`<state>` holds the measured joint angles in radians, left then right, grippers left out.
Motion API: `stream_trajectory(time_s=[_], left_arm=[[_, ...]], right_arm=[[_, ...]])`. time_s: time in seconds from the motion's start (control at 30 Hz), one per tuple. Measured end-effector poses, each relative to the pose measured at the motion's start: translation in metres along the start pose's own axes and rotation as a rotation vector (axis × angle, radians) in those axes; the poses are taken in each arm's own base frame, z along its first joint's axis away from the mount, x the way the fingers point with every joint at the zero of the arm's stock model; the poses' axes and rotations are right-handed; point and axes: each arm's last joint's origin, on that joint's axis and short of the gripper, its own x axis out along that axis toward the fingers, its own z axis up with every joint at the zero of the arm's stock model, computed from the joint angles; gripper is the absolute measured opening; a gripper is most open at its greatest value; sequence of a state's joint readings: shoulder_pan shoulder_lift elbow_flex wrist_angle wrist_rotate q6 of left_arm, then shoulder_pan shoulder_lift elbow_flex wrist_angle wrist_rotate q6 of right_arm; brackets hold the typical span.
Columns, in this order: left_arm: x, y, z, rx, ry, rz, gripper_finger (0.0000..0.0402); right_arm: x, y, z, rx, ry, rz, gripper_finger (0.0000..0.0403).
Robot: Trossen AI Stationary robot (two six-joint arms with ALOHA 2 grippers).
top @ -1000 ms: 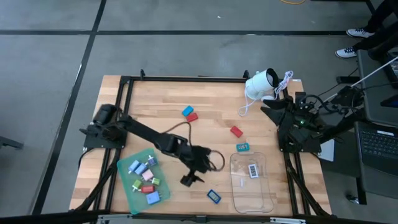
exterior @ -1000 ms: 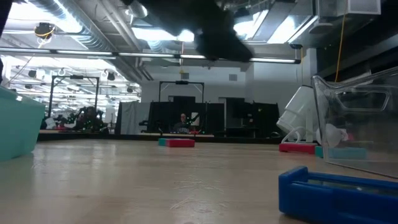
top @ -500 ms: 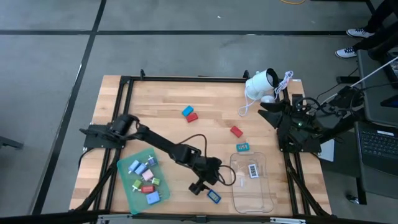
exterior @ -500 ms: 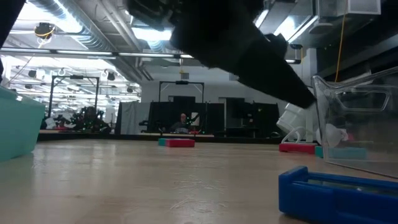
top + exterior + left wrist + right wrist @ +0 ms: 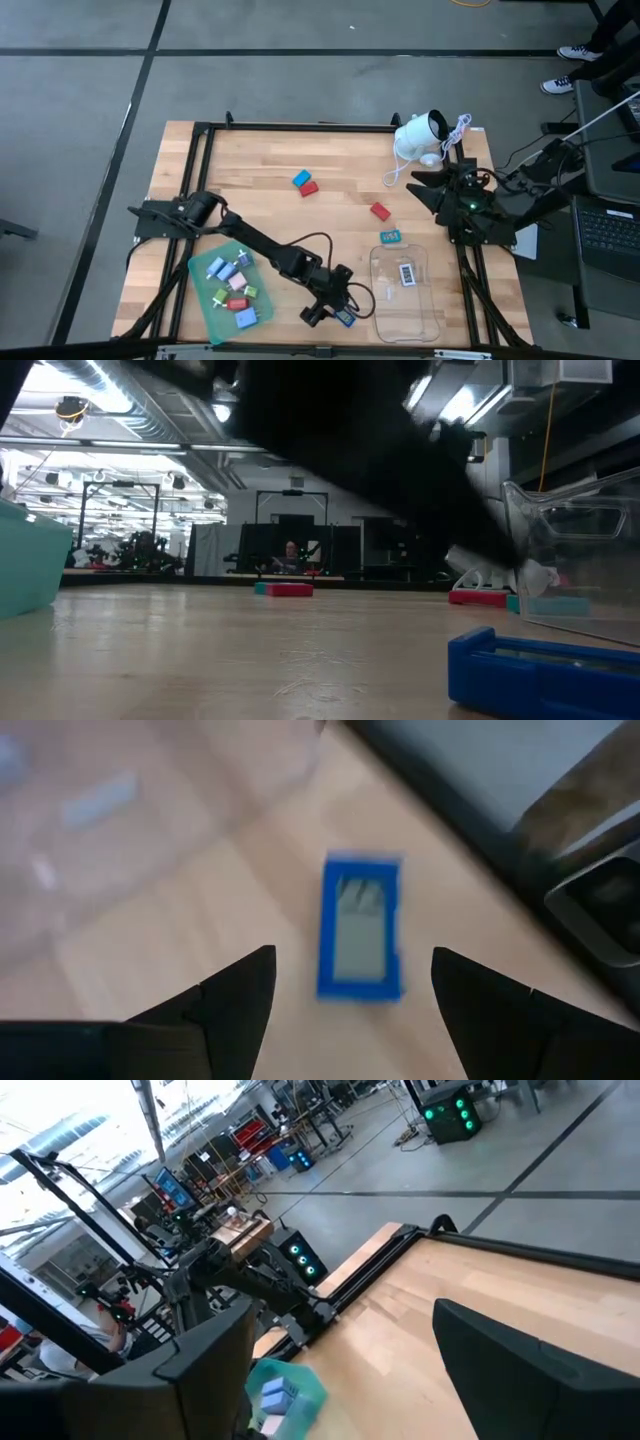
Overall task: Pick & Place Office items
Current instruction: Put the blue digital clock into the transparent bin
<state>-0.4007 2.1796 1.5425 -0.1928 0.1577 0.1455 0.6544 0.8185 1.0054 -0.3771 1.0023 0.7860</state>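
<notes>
Blue item [image 5: 361,929] lies flat on the wooden table [image 5: 250,180] near its front edge, just beside the clear tray [image 5: 403,295], and the left gripper [image 5: 330,312] hangs right over it with fingers [image 5: 235,995] spread wide to either side, not touching it. From above, the gripper covers only part of that piece, so the rest of it shows there. At table height the arm is just a dark blur across the top, and the same blue piece [image 5: 540,670] is cut off at the picture's edge. Green tray [image 5: 232,288] holds a cluster of small items in different colours. Four more pieces lie loose on the wood: blue [image 5: 301,179] touching red [image 5: 309,187], another red [image 5: 380,210] and a teal one [image 5: 390,237]. Right gripper [image 5: 418,185] waits by the table's right edge near the white device [image 5: 418,135], its fingers [image 5: 520,1370] apart
</notes>
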Motion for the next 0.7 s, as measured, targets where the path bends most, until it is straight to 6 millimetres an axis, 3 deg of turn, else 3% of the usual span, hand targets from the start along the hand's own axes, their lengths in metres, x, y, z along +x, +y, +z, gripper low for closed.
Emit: stream_trajectory(time_s=[0.3,0.7], left_arm=[[0.013,0.002,-0.011,-0.040,0.038,0.010,0.0263],[0.019,-0.008,-0.012,-0.029,0.037,-0.008,0.0263]], right_arm=[[0.006,0.006,-0.007,0.005,0.006,-0.005,0.0307],[0.007,0.007,-0.009,0.001,0.008,-0.007,0.0307]])
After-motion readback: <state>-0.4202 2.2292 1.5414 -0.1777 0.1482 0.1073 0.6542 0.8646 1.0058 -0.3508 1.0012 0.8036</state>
